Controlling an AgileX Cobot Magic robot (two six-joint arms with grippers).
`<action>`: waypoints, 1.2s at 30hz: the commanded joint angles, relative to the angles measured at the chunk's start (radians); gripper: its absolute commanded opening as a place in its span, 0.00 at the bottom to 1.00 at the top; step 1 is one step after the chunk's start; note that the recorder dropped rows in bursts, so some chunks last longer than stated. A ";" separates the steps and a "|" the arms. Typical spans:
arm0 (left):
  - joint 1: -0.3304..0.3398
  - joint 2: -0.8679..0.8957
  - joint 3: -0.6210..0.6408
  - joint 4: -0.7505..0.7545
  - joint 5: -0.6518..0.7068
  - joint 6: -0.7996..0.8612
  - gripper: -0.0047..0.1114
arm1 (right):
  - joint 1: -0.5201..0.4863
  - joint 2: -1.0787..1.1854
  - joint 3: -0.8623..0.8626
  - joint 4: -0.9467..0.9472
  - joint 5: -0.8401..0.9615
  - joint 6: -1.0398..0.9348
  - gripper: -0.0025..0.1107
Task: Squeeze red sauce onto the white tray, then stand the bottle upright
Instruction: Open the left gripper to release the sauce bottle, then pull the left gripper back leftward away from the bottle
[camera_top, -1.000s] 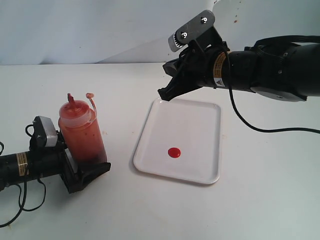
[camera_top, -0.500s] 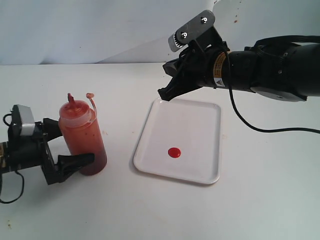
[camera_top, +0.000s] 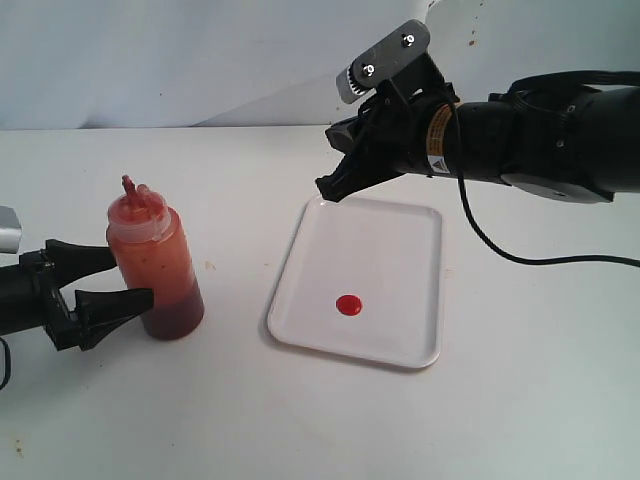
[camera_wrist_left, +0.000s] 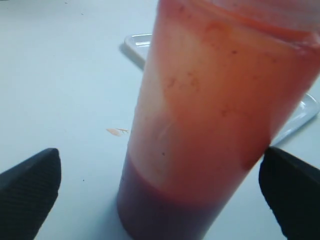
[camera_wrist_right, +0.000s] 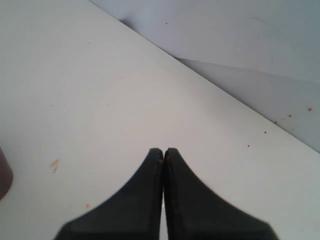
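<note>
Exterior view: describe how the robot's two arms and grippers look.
The right arm is thick, black and tubular, with a yellow-and-white label near the wrist, a grey two-bolt bracket above it and a thin black cable trailing off. The right gripper has black fingers tapering to points. The left arm is black too; the left gripper has matching wedge-shaped fingers.

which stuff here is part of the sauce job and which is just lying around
Part of the job:
- bottle, upright
- sauce, a blob on the tray
- tray
- left gripper, open, a finger on either side of the bottle

Just there:
- orange fleck on the table
- right gripper, shut, idle above the tray's far corner
- cable
</note>
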 joint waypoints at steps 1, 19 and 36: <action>0.003 -0.011 -0.004 0.002 -0.014 -0.010 0.94 | 0.002 -0.001 -0.006 0.001 -0.016 -0.002 0.02; 0.003 -0.201 -0.002 0.189 -0.014 -0.152 0.94 | 0.002 -0.001 -0.006 0.001 -0.018 -0.002 0.02; -0.027 -0.208 -0.002 0.009 -0.014 -0.475 0.94 | 0.002 -0.001 -0.006 0.000 -0.018 -0.002 0.02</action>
